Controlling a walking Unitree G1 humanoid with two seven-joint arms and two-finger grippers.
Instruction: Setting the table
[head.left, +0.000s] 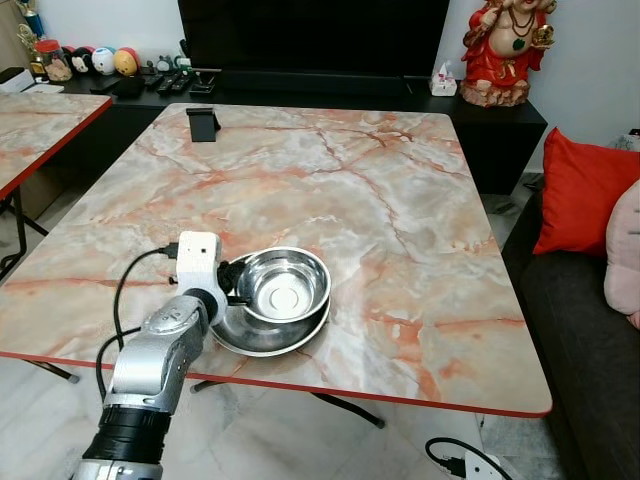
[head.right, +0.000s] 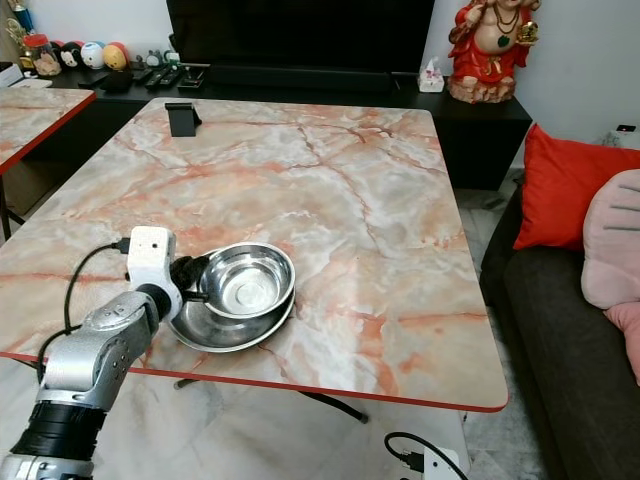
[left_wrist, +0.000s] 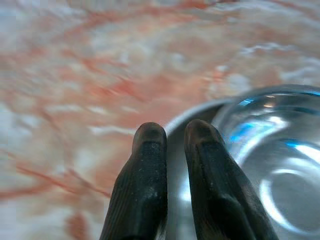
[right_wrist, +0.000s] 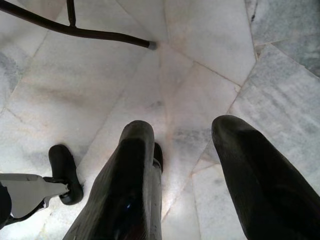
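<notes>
Here left gripper reaches forward, fingers nearly together, at bowl rim.

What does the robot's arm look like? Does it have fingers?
The left arm is shiny silver with a black ribbed cuff, a white box at the wrist and a black cable looping off it. Its tool has two long, black, rounded fingers. The right tool has matching fingers.

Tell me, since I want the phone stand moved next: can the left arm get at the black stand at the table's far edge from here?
Probably not. The left pincer sits at the steel bowl near the table's front edge, while the black stand is across the tabletop; nothing lies between them.
</notes>
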